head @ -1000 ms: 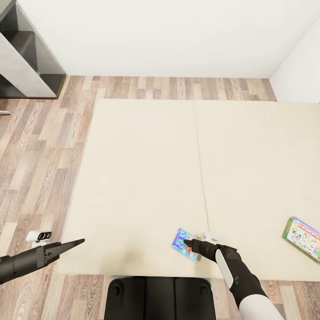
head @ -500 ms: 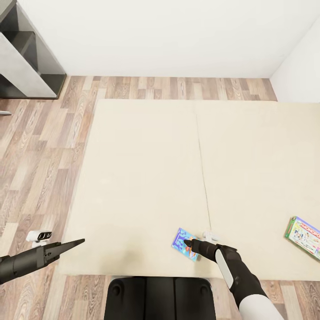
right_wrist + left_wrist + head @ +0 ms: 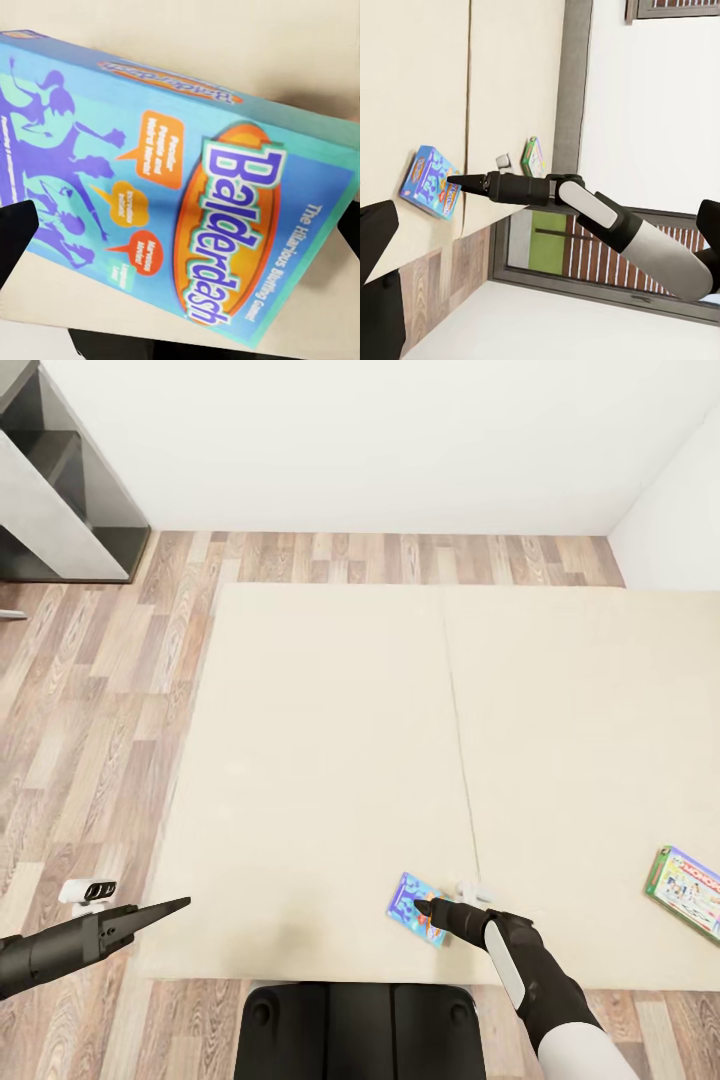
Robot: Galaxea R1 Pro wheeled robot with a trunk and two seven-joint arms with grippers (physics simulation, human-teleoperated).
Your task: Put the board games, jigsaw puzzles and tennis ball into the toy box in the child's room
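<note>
Cream bed [image 3: 330, 760], blue game box [image 3: 417, 909] held just above it in the right claw [image 3: 432, 907], fingers spread, second game box [image 3: 688, 879] near the right edge, left claw [image 3: 170, 907] open over wood floor [image 3: 80, 690], white walls.

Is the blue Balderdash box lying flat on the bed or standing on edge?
Neither. The Balderdash box is held face up just above the bed, its printed front fully readable in the right wrist view, with the right gripper closed on it.

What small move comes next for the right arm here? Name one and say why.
Probably keep the right gripper closed on the blue game and hold it steady while the base moves. The gripper's tip is right at the carton, which is held above the bed near its front edge. In the right wrist view the carton spans the space between the spread fingers, apparently already gripped.
</note>
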